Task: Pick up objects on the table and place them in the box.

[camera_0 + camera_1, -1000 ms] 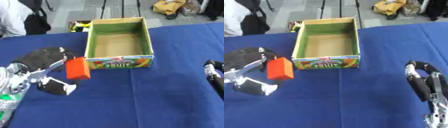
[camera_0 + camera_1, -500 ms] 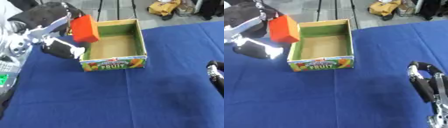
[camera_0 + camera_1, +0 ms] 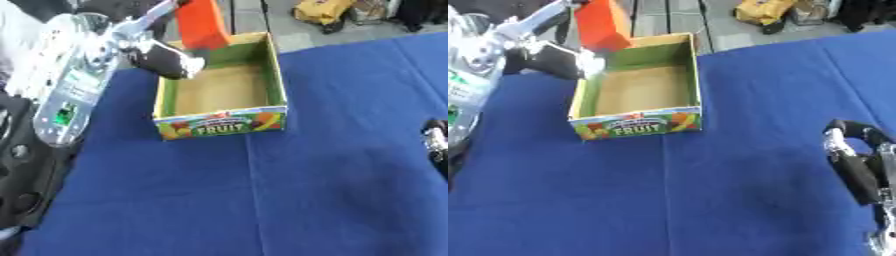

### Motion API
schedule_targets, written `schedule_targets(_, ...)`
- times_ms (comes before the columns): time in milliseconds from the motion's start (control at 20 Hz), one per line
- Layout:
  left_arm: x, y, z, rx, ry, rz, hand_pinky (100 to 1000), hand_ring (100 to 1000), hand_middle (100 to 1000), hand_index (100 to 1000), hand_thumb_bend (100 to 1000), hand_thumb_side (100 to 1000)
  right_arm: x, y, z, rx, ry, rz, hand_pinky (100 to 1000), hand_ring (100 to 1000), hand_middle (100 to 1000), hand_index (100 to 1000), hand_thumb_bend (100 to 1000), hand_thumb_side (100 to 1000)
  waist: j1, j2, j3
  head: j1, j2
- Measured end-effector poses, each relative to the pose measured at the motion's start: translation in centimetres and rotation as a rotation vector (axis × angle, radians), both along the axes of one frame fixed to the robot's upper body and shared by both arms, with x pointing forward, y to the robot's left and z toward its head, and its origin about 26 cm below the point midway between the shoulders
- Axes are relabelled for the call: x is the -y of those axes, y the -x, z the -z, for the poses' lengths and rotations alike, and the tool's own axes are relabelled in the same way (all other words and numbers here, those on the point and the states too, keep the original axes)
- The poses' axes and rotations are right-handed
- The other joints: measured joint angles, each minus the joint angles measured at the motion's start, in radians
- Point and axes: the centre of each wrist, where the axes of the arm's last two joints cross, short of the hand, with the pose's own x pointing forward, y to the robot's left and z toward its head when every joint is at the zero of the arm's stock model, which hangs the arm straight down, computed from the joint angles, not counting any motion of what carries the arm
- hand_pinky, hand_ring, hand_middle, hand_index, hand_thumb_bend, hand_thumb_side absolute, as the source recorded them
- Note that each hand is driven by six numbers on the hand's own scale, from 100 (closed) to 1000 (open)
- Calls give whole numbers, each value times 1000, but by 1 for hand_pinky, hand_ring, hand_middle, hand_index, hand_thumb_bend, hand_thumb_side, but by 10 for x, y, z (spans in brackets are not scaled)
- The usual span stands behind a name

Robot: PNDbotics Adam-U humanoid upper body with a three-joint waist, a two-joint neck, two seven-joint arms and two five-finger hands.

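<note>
The left arm [image 3: 66, 95], silver and black, is seen entering from the left edge and reaching up toward the far side of the table. The left hand [image 3: 162, 47] is closed on an orange block [image 3: 201, 22]: the block is pinched between a silver finger along its top left and the black thumb below it. The block is held in the air, tilted, over the far left corner of the box [image 3: 223, 122], above the rim and not touching the floor of the box. The box is an open cardboard tray with green inner walls, a brown bare floor and a printed front panel reading FRUIT; it is set on the blue table [image 3: 289, 200], left of centre. Nothing is seen lying inside it. The cloth right of the box is plain blue. The right hand [image 3: 857, 167] is shown at the right edge, low, well apart from the box, held above the table with fingers open and slightly curved, nothing held. Beyond the table's far edge a grey floor and a yellow bag [image 3: 328, 11] are visible.
</note>
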Motion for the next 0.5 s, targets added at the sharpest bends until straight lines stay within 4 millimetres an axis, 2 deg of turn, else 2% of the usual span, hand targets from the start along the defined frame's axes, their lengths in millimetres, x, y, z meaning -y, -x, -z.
schedule_targets(300, 11, -35, 14, 7, -1, -70, 101, 341, 424, 631, 100, 225, -2, -1, -3, 1, 4, -28, 750, 950, 683, 767, 100, 691, 13, 10, -41, 36, 6)
schedule_targets(500, 13, -52, 27, 4, -18, -112, 104, 342, 424, 632, 100, 221, -4, -1, -3, -1, 2, -43, 750, 951, 683, 767, 100, 690, 17, 12, -55, 48, 6)
